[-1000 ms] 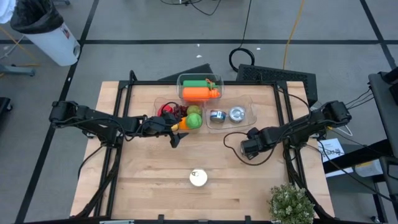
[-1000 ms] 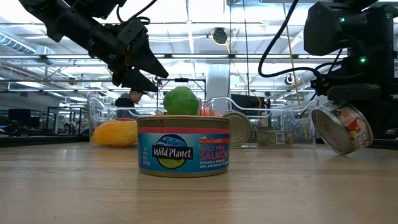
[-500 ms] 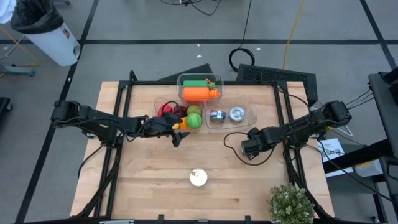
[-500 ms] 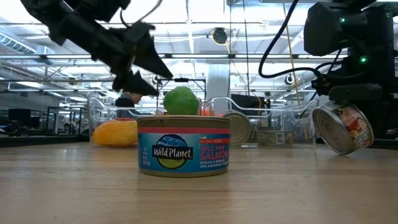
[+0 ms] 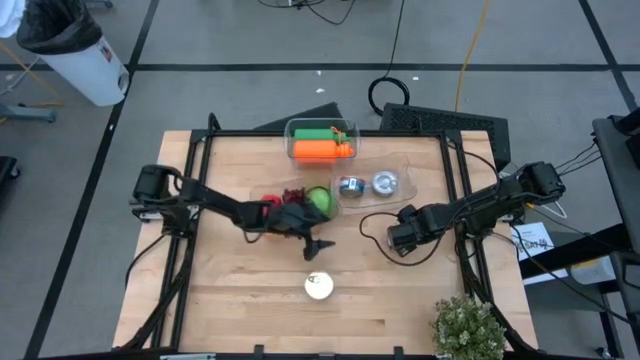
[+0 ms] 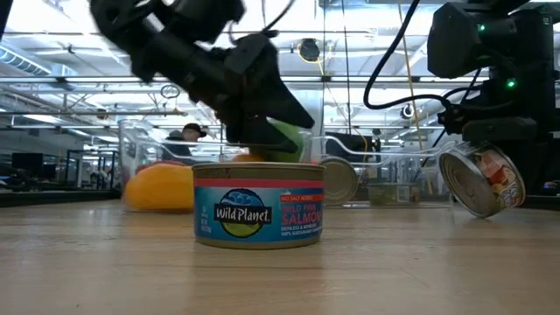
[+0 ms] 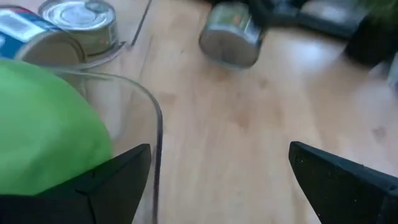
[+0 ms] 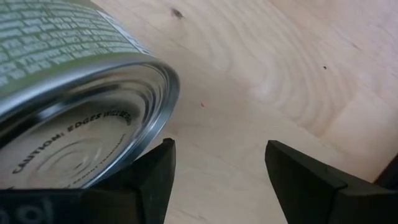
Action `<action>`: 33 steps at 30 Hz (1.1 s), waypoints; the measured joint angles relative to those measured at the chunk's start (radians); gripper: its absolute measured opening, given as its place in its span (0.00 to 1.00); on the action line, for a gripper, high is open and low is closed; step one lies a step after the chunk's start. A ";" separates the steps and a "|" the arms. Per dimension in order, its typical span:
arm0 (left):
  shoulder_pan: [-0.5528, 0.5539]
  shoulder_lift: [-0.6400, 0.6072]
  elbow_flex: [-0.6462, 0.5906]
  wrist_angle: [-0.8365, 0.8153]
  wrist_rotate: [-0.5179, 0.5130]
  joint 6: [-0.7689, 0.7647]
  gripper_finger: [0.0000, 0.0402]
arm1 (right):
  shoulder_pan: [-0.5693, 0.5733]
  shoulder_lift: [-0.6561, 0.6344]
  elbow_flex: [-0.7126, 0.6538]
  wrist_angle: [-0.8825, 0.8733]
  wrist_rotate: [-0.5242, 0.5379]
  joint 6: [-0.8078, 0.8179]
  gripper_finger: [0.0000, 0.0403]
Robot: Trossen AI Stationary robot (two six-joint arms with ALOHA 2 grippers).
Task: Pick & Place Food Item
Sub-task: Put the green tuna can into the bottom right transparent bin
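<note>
My left gripper (image 5: 318, 245) hangs with fingers spread and empty above the middle of the wooden table (image 5: 230, 300), just past the clear tub (image 5: 262, 176) holding a green apple (image 5: 320, 198), red fruit (image 5: 290, 192) and, in the low view, an orange-yellow fruit (image 6: 159, 186). A salmon can (image 5: 318, 286) stands upright toward the near edge. Toward the far edge, a second clear tub (image 5: 400, 186) holds two tins (image 5: 350, 186), and a third container (image 5: 292, 128) holds an orange bottle and a green one. Near the right edge, my right gripper (image 5: 398, 240) sits low beside a tipped can (image 6: 479, 182); whether it grips it, I cannot tell.
</note>
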 joint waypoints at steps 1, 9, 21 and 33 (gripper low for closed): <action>-0.005 0.001 0.037 -0.077 -0.017 0.022 0.98 | 0.000 0.000 0.000 0.002 0.000 -0.001 0.58; -0.062 0.000 0.195 -0.270 -0.064 0.155 0.98 | 0.000 0.000 0.000 0.003 -0.001 -0.006 0.58; -0.210 0.000 0.198 -0.398 -0.048 0.223 0.98 | 0.000 0.000 0.000 0.003 -0.002 -0.006 0.58; -0.238 0.009 0.129 -0.656 -0.193 -0.002 0.98 | 0.000 0.000 0.000 0.006 -0.003 -0.006 0.58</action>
